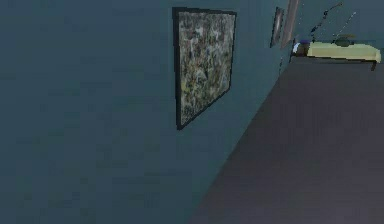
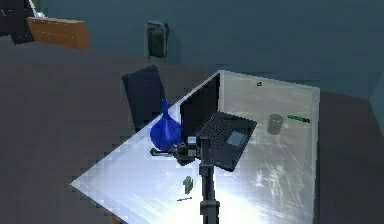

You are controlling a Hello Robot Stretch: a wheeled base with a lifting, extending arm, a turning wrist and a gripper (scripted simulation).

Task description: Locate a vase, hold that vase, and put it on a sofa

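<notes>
A blue vase (image 2: 165, 127) with a round belly and a thin neck stands near the left edge of a pale grey table (image 2: 275, 175) in the arm side view. The dark arm rises from the bottom edge to the gripper (image 2: 163, 152), which lies at the foot of the vase. I cannot tell whether the gripper holds anything. In the forward view, a pale yellow piece of furniture (image 1: 340, 50) sits far off at the upper right; it may be a sofa or a bed.
An open dark laptop (image 2: 218, 125) stands beside the vase, with a grey cup (image 2: 275, 123) and a green pen (image 2: 298, 118) farther along. A dark chair (image 2: 143, 93) is at the table's far side. A framed picture (image 1: 205, 65) hangs on the teal wall close ahead.
</notes>
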